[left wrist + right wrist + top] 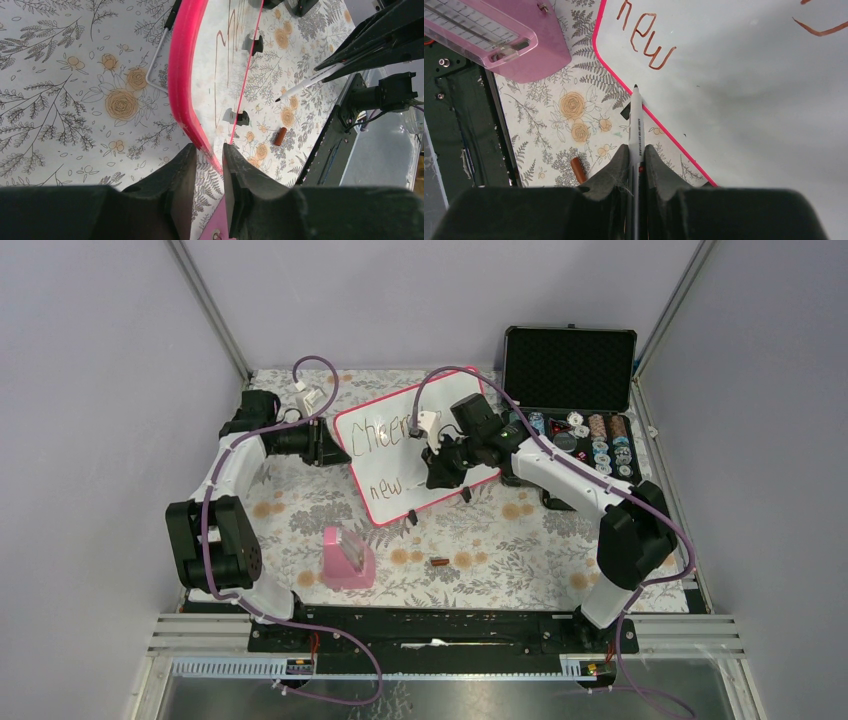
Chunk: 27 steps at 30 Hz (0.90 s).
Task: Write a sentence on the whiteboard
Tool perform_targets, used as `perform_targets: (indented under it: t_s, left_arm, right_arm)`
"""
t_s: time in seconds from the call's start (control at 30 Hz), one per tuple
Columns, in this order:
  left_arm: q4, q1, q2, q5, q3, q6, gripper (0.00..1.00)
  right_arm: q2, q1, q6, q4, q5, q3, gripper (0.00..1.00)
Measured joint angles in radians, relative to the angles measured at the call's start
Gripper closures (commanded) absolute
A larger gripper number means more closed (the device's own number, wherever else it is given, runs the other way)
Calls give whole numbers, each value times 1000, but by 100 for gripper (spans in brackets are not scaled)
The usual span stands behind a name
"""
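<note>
Roughly at the middle of the flowered tablecloth point(500, 560) the whiteboard point(395, 460) is seen, turned askew, its pink frame reaching from the left gripper point(325, 445) to the right gripper point(441, 472). The sentence point(378, 432) is written in thin brownish strokes in two lines: an upper word beginning "Chee", partly hidden behind the right arm, and "new" beneath it. The board's left edge is straddled by the fingers point(180, 175) of the left gripper, one on each side of the frame with little room to spare. Whether the frame is actually being squeezed cannot be told. A white marker point(636, 120) is pinched between the fingers point(616, 170) of the right gripper, which are pressed tightly against its barrel. Its dark tip is pointed at the frame on the board's near edge, near the word "new"; whether contact is made cannot be told. Two small black feet point(242, 118) are seen along that edge. A small brown cap point(438, 562) is laid on the cloth near the board, and a pink box point(347, 558) is set nearer the arm bases. A black case point(570, 365), lid raised, is placed at the far right corner, with small round items held in its tray.
</note>
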Motion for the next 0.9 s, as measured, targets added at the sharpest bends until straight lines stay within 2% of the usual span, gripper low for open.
perform_targets:
  t_s: [0.67,0.9]
  left_arm:
    - [23,0,49,-6,69,-56,100]
    - [22,-1,55,-6,78,-60,100]
  right_arm:
    - [0,-2,3,42,26,-2,100]
    - [0,-5,8,54,32,-2,100]
